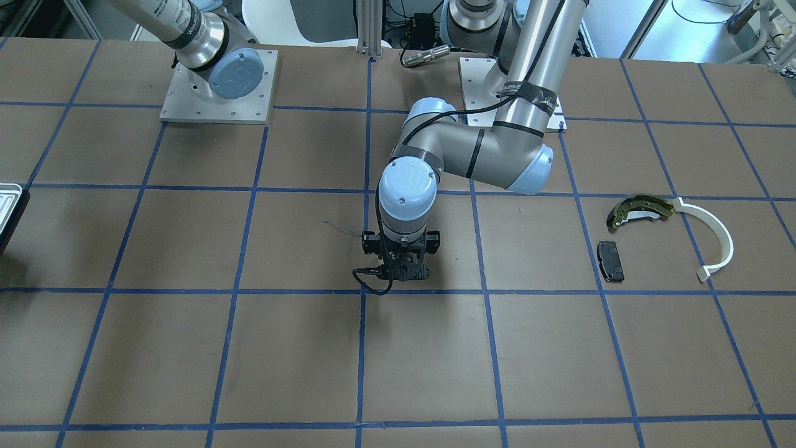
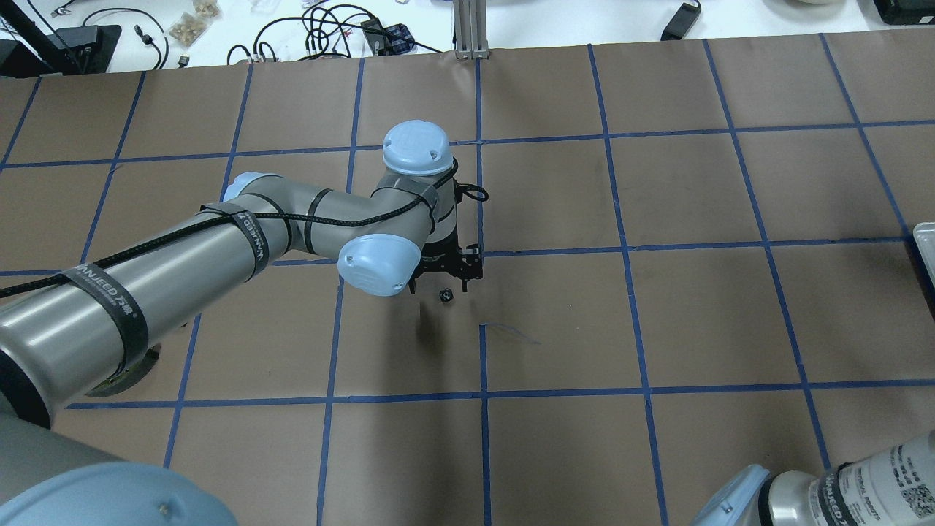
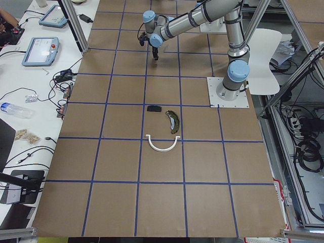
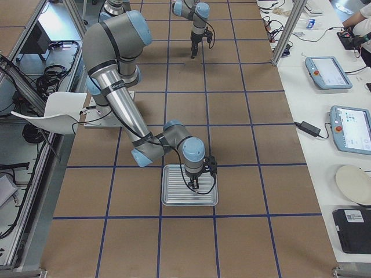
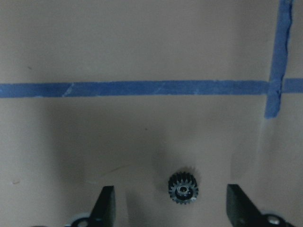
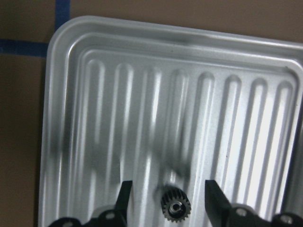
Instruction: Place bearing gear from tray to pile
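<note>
Hovering above the paper-covered table (image 1: pixel 186 348), the left claw (image 5: pixel 171 203) hangs with its fingers spread wide. A small black gear (image 5: pixel 183 188) lies flat on the paper between them, touching neither and nearer the finger at 3 o'clock in the wrist view. From the front-facing camera, the pile lies well apart at that claw's 3 o'clock: an olive-gold brake shoe (image 1: pixel 640 208), a white arc (image 1: pixel 715 239) just beside its 3 o'clock end, and a black pad (image 1: pixel 610 260) at the shoe's 7 o'clock. At that view's 9 o'clock edge sits the ridged silver tray (image 6: pixel 61 94). There the right claw (image 6: pixel 169 198), likewise spread, hangs over a second gear (image 6: pixel 175 204) lying between its fingers.
</note>
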You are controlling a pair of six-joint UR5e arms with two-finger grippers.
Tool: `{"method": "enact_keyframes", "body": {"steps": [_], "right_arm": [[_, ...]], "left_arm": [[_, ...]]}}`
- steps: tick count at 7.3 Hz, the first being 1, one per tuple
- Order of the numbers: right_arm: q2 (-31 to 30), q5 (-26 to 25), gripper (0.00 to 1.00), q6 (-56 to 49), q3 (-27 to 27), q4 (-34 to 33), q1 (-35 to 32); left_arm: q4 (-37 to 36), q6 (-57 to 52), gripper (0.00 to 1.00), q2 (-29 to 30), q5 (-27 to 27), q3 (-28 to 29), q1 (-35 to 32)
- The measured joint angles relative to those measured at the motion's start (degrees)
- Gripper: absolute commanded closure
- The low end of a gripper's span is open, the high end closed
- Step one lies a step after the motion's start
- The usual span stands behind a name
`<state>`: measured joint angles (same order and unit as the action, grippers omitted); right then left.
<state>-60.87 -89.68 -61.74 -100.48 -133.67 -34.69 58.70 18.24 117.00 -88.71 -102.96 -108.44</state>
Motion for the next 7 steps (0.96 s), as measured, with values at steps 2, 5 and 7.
{"method": "enact_keyframes", "body": {"steps": [2, 5, 7], "right_arm": [[0.2, -0.2, 0.53, -1.2, -0.1, -0.1, 0.1], [0.7, -1.6, 0.56, -2.9, -0.2, -0.2, 0.4], [0.9, -2.0, 0.80, -3.0, -0.1, -0.2, 0.5]], "left_arm": [[0.0, 0.1, 0.44, 0.3, 1.2, -0.1, 0.0], [0.3, 0.1, 1.00, 0.3, 1.5, -0.2, 0.0], [0.8, 0.2, 1.00, -0.1, 1.5, 0.3, 0.1]]}}
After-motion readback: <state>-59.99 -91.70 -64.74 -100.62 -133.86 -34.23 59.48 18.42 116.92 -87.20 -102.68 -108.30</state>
